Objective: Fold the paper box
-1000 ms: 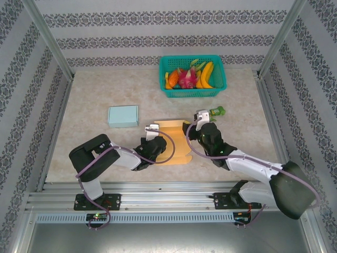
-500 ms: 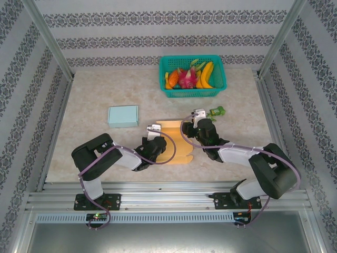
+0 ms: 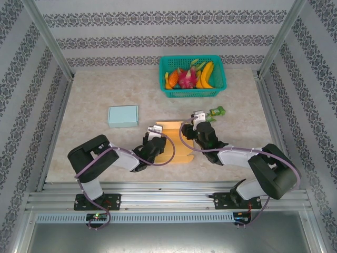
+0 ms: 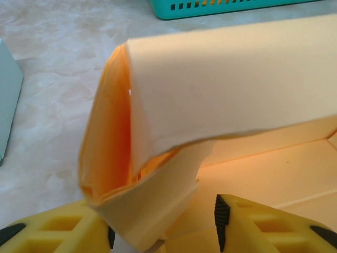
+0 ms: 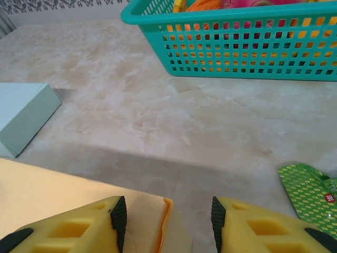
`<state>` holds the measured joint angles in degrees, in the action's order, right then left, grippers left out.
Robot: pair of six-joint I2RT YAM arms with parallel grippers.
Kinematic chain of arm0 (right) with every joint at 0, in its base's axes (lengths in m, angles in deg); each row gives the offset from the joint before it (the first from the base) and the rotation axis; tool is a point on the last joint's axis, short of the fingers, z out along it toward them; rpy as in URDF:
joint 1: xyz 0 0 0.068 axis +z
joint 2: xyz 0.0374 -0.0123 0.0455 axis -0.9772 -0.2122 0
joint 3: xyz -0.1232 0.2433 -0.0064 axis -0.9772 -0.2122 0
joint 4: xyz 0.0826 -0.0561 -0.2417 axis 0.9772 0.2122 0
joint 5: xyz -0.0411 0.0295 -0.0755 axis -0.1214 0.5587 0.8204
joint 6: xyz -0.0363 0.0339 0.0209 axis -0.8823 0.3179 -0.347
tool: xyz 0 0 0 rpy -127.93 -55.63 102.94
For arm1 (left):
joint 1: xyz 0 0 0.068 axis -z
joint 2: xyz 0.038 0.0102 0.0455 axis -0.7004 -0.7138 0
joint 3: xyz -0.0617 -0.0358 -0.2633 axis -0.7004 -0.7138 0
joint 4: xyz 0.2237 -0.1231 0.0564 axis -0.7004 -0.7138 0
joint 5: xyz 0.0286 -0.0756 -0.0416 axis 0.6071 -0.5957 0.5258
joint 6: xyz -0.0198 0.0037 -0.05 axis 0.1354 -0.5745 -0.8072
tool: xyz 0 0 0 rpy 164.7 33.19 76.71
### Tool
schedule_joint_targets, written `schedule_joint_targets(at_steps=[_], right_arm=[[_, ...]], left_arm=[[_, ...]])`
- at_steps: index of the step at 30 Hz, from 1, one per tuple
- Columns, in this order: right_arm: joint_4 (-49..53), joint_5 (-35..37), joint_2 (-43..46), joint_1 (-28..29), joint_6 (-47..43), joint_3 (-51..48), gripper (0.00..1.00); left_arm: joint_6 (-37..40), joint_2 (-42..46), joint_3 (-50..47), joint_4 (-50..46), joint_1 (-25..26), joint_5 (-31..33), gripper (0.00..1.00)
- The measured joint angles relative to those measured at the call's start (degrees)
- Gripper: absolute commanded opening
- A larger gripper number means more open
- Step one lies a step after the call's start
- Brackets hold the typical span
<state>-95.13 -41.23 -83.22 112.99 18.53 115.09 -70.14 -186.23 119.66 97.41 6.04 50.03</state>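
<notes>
Left wrist shows the left claw parted around a folded corner of the paper box; right wrist shows the right claw open astride its edge.

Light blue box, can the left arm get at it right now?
Probably yes: the light blue box lies beyond and left of the left gripper, whose jaws are open, with nothing standing between them.

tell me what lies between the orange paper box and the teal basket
Nothing: bare marble tabletop runs from the orange paper box to the teal basket, as the right wrist view shows. A green packet lies off to the side.
</notes>
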Motion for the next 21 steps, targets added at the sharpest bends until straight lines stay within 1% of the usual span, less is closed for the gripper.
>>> schedule_joint_targets(at_steps=[2,4,9,14,18,21], right_arm=[[0.11,1.29,0.07,0.66,-0.02,0.0,0.48],[0.24,2.27,0.07,1.16,-0.04,0.0,0.48],[0.55,4.02,0.22,2.05,-0.15,0.0,0.48],[0.63,4.31,0.22,2.14,-0.22,0.0,0.48],[0.81,4.28,0.33,2.14,-0.26,0.0,0.48],[0.98,4.26,0.46,2.14,-0.26,0.0,0.48]], left_arm=[[0.22,1.09,-0.7,0.2,0.02,-0.96,0.59],[0.44,2.29,-1.51,0.37,0.07,-1.81,0.59],[0.87,5.86,-3.21,0.17,0.17,-2.27,0.51],[4.11,6.12,-3.74,0.13,-0.07,-2.4,0.47],[7.5,6.25,-5.57,0.44,-2.38,-5.77,0.43],[9.55,8.11,-9.11,1.46,-4.76,-9.03,0.4]])
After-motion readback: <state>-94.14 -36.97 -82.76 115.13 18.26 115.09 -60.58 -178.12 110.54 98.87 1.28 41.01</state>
